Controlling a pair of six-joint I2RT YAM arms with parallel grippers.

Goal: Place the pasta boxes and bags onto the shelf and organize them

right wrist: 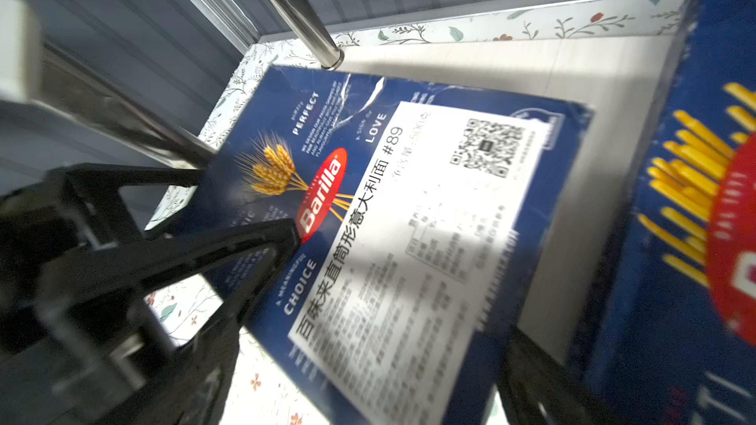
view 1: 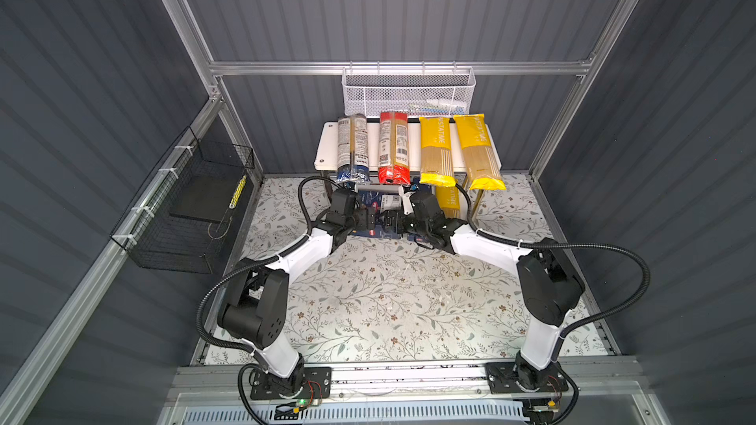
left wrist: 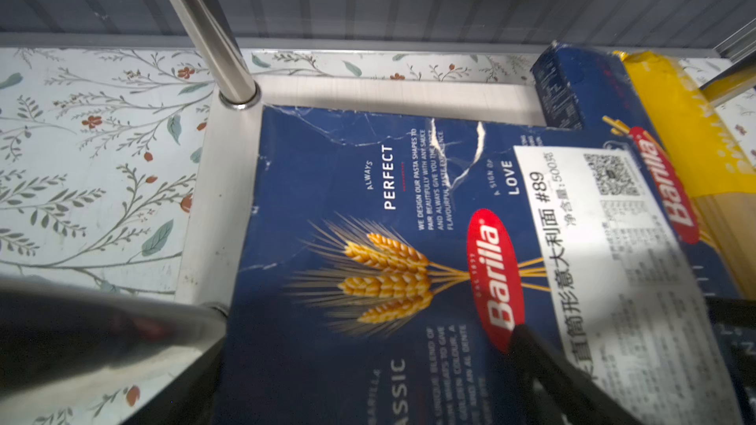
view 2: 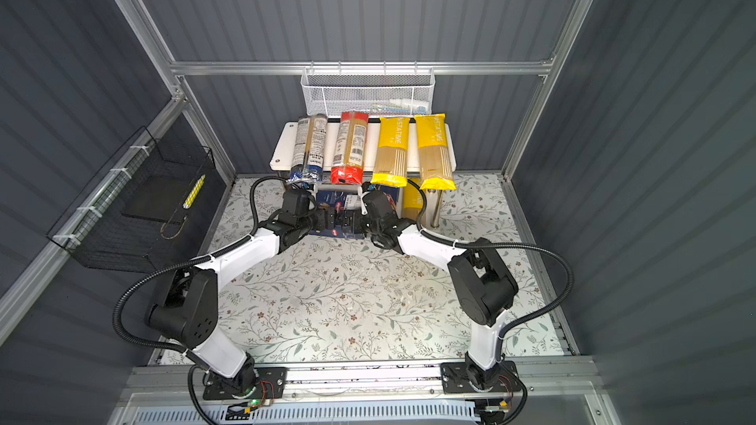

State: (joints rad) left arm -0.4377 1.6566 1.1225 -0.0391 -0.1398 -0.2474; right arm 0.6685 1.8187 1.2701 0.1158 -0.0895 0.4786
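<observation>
Dark blue cardboard, wide and flat, with a red Barilla oval and a white label: that pasta box (left wrist: 368, 239) lies face up on the white lower board (left wrist: 388, 94) of the small chrome-legged shelf (view 1: 325, 145). It sits along the board's left edge, beside the two left legs. Its long axis runs left to right, and its near side juts past the board's front edge over the floral surface (view 1: 388, 300). Both arms meet at that jutting side. The right claw (view 1: 390, 218) hovers over it with fingers spread wide, gripping nothing. The left claw (view 1: 368, 220) is open too. The box lies straight ahead of both claws, so a push toward the back edge looks like what remains. Just right of it rests the slim dark blue spaghetti box (right wrist: 695, 198).
</observation>
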